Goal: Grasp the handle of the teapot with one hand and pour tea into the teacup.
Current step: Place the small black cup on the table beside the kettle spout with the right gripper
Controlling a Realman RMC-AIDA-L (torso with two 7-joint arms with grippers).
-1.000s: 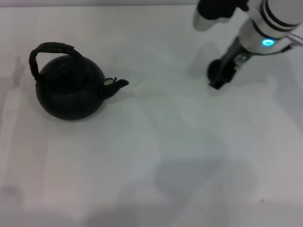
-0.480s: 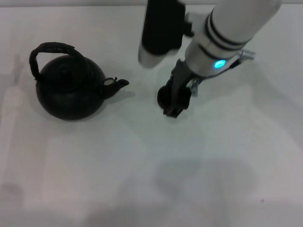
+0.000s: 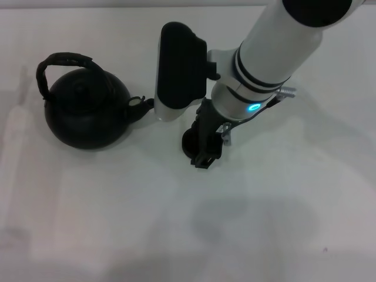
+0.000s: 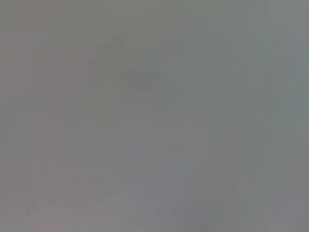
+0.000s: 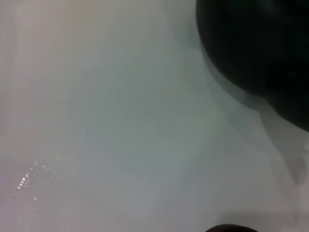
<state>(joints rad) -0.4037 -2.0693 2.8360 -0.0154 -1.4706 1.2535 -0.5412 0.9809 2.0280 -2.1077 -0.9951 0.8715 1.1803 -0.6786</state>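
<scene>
Teapot (image 3: 87, 114) sits at nine o'clock on the table (image 3: 282, 223); right gripper (image 3: 202, 154), clamped on the teacup (image 3: 191, 143), stands at its three o'clock.

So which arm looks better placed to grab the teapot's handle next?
Probably the left. The right gripper sits at the teacup, right of the teapot; the handle is free on the left side.

I read no text, label, brand, number or sign anywhere in my views. The teapot (image 3: 87, 114), the white table (image 3: 294, 205) and my right arm's casing (image 3: 276, 47) all carry no lettering; my left wrist camera gives me only flat grey.
</scene>
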